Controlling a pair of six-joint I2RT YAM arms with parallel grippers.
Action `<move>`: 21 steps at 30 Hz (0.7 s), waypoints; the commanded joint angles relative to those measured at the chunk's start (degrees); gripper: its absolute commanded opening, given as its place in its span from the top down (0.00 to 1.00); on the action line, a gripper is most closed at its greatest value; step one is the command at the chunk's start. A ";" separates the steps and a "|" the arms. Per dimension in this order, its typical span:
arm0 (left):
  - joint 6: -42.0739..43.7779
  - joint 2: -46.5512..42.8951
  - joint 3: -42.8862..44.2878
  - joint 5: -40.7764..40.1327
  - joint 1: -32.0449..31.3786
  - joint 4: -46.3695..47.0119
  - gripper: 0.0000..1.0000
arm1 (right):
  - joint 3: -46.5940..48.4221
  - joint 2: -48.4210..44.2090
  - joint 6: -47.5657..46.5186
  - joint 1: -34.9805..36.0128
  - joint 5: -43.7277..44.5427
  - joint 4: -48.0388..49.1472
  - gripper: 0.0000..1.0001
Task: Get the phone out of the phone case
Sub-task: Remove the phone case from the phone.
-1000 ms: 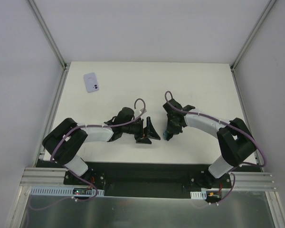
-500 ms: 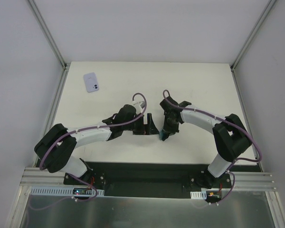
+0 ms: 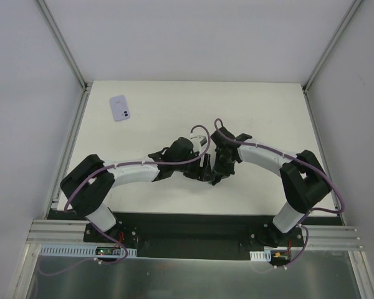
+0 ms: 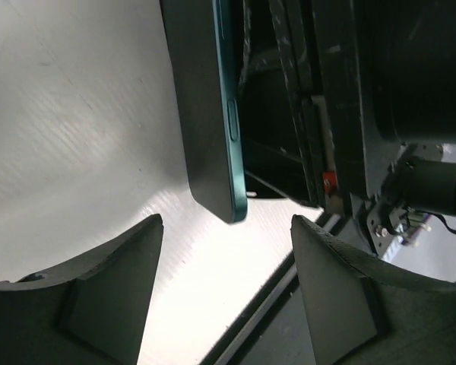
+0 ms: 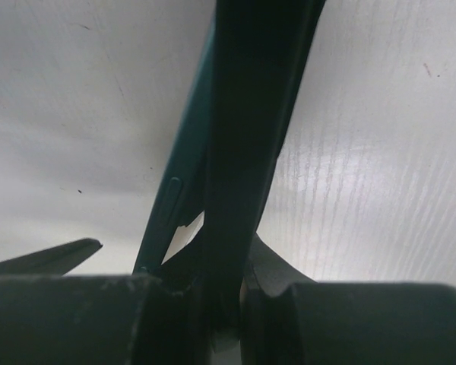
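My right gripper point(image 3: 217, 175) point(image 5: 228, 304) is shut on the black phone case point(image 5: 247, 114), held edge-on just above the table. The teal phone point(image 5: 175, 194) splays off the case to the left, its side button showing. In the left wrist view the phone point(image 4: 209, 114) appears as a dark slab with a teal edge, its lower corner hanging between my left gripper's point(image 4: 226, 224) open fingers without touching them. From above, the left gripper point(image 3: 203, 169) sits right against the right one, and the phone is mostly hidden between them.
A small lavender phone-shaped object point(image 3: 119, 108) lies flat at the far left of the white table point(image 3: 268, 112). Metal frame rails run along both sides. The black base strip lies in front of the grippers at the near edge.
My left arm has swung right until its gripper meets the right one, and its jaws have narrowed a little around the phone's corner. The right gripper kept its grip and barely moved.
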 commanded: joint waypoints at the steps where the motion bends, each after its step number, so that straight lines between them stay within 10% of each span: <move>1: 3.93 2.27 4.12 -3.97 -1.13 -1.87 0.35 | -0.68 0.41 0.08 0.63 -9.25 -1.56 0.99; 21: 10.35 9.39 10.45 -18.48 -7.28 -4.07 0.65 | -4.72 -2.67 -1.06 -1.57 -11.63 1.43 0.99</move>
